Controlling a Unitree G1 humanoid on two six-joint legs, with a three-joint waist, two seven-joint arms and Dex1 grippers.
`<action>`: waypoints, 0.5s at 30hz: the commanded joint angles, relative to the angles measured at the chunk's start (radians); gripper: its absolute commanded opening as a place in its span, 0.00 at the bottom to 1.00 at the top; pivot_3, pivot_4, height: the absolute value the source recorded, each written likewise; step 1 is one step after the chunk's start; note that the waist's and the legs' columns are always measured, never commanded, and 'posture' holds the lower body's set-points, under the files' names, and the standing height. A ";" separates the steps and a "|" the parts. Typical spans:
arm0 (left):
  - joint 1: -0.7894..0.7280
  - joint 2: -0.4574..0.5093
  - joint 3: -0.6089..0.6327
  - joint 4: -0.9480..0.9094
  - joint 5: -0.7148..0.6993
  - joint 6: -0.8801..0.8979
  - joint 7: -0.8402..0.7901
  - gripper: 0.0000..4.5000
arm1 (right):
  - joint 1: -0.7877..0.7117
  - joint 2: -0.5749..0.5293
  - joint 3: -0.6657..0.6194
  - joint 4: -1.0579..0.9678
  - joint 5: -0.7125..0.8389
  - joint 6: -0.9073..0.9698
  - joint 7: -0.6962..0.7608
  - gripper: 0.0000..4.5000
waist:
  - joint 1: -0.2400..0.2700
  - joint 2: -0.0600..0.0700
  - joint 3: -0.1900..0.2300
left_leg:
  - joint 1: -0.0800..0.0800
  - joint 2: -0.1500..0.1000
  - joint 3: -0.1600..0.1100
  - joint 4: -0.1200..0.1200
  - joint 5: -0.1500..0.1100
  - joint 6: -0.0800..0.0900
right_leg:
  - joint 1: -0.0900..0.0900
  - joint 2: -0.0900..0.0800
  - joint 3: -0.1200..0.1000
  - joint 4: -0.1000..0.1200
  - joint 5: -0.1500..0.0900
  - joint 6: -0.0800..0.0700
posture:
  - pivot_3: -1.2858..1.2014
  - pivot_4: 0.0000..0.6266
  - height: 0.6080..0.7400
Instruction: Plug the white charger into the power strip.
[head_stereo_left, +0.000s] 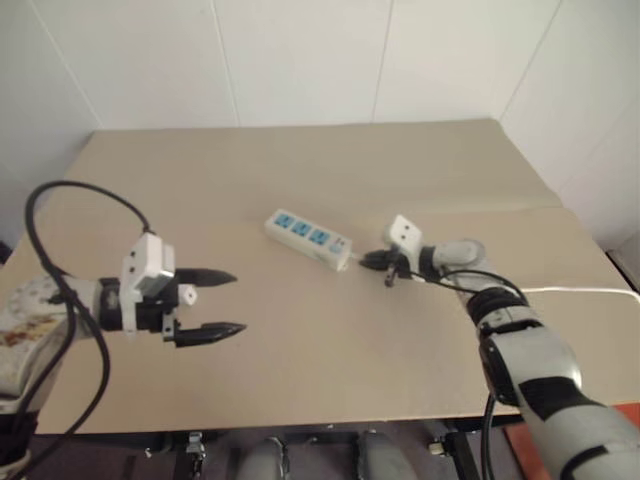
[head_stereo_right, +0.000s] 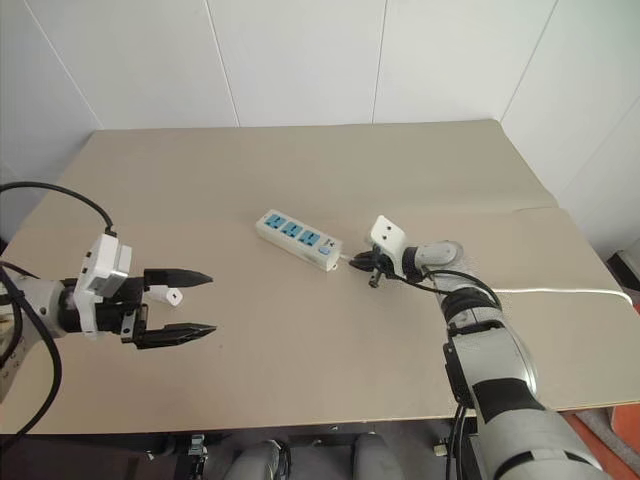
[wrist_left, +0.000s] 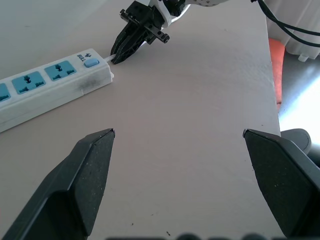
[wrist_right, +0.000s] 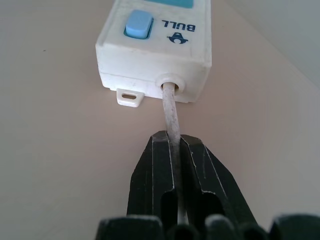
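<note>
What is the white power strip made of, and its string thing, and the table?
Power strip: looks like hard white plastic, smooth and slightly shiny, with moulded edges and printed letters. Cord: seems a rubbery or soft plastic coating, matt and a bit scuffed; the right gripper is shut on it. Table: plain beige, matt top, maybe laminate or painted board; can't tell for sure.

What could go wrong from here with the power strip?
The right gripper is shut on the thin cord right at the power strip, so a pull could drag or swing the strip or strain the cord. The left gripper hangs open, holding no charger.
</note>
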 joint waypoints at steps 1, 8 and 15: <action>-0.008 0.008 0.017 -0.012 0.002 -0.019 -0.005 1.00 | 0.175 -0.076 -0.026 -0.328 0.079 0.055 0.089 0.00 | 0.007 0.000 0.000 | -0.001 0.000 0.000 0.000 0.000 0.000 | 0.000 0.000 0.000 0.000 0.000 0.000 | 0.52 0.24 1.00; -0.005 0.016 0.002 0.017 0.020 -0.032 -0.020 1.00 | 0.568 -0.190 -0.076 -0.926 0.182 0.323 0.036 0.00 | 0.024 0.000 0.000 | -0.003 0.000 -0.001 0.001 0.000 0.000 | -0.002 -0.001 0.001 -0.001 0.000 0.001 | 0.52 0.24 1.00; -0.082 0.009 -0.048 0.079 0.052 -0.048 -0.048 1.00 | 0.643 -0.148 -0.079 -1.072 0.199 0.460 -0.089 0.38 | 0.021 0.000 0.000 | 0.006 0.001 0.002 0.001 0.000 0.001 | 0.004 0.003 0.001 0.002 0.001 0.000 | 0.52 0.24 1.00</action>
